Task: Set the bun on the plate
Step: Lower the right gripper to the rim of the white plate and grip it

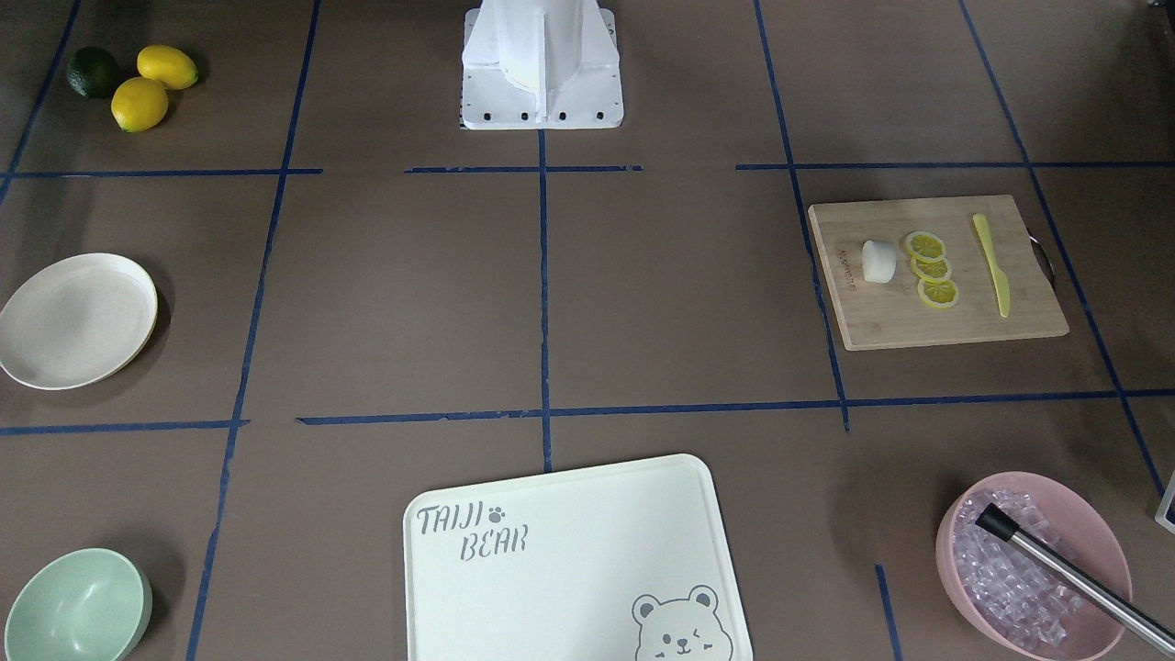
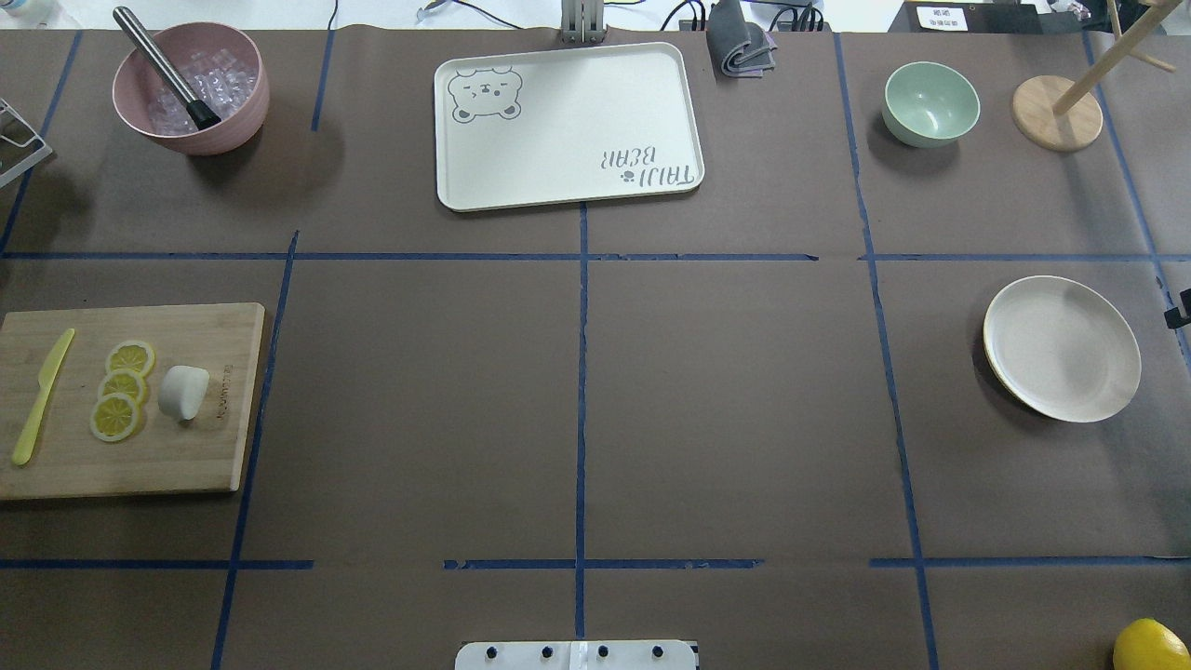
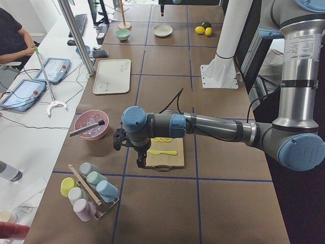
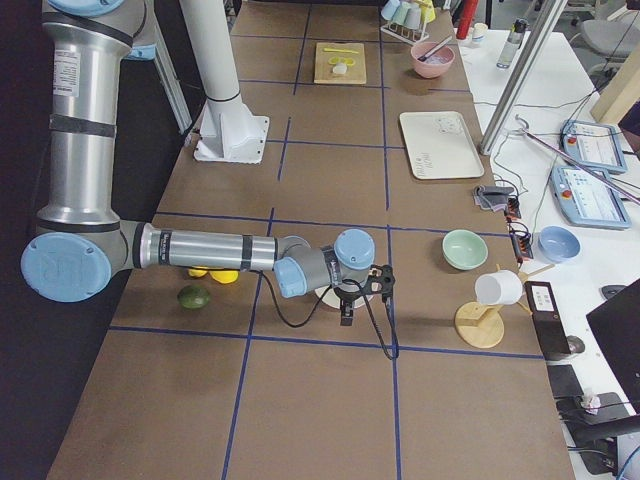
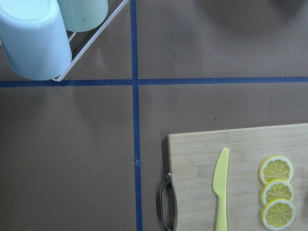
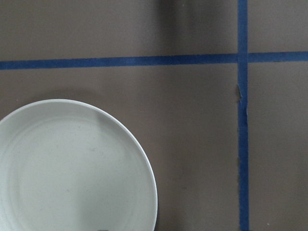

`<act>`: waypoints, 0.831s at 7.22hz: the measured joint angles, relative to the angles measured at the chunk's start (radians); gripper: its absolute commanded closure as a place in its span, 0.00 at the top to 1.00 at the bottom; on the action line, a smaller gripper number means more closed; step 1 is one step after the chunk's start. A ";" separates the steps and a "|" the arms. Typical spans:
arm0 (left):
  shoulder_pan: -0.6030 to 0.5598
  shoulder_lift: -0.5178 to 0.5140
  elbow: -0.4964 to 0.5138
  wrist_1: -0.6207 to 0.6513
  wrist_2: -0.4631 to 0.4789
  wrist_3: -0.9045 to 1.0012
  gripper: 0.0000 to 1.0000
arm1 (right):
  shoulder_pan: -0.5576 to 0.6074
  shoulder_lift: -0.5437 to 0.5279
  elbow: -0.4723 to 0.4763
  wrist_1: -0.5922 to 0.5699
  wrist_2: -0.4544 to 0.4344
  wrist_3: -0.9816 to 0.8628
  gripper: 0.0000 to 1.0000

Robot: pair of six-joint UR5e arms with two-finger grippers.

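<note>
"Checking the left gripper (image 3: 139, 160) first. Open or closed?"

"Open: shows in the side view, large and clear. Hangs above the handle end of the cutting board (image 2: 167, 461), clear of the wood."

"And the right gripper (image 4: 347, 312)?"

"Open there too. Hangs well apart from the cutting board, at the opposite end of the table (image 2: 726, 409), with part of the plate (image 2: 1062, 348) below it in its wrist view."

"Now hunting for the bun (image 2: 183, 392)."

"Lies on the cutting board, toward the end away from the handle, touched by neither gripper. Sits just beside three lemon slices (image 2: 124, 385), between them and the printed mark on the wood. Not yet on the plate."

"Moving on past the slices?"

"Comes to a yellow-green knife (image 2: 42, 395), also on the cutting board, nearer the handle end and apart from the slices."

"And off the cutting board?"

"Just beyond its handle end, a rack of pastel cups (image 5: 29, 43). Beyond its far long edge, away from the robot, a pink bowl (image 2: 237, 126) with a metal tool (image 2: 163, 65) leaning in it. Farther along from that, a bear-printed tray (image 2: 568, 121), then a mint-green bowl (image 2: 930, 102), both well apart from the cutting board."
</note>
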 measured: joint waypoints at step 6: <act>0.001 0.009 -0.015 -0.002 0.002 0.000 1.00 | -0.130 0.007 -0.110 0.243 -0.043 0.229 0.84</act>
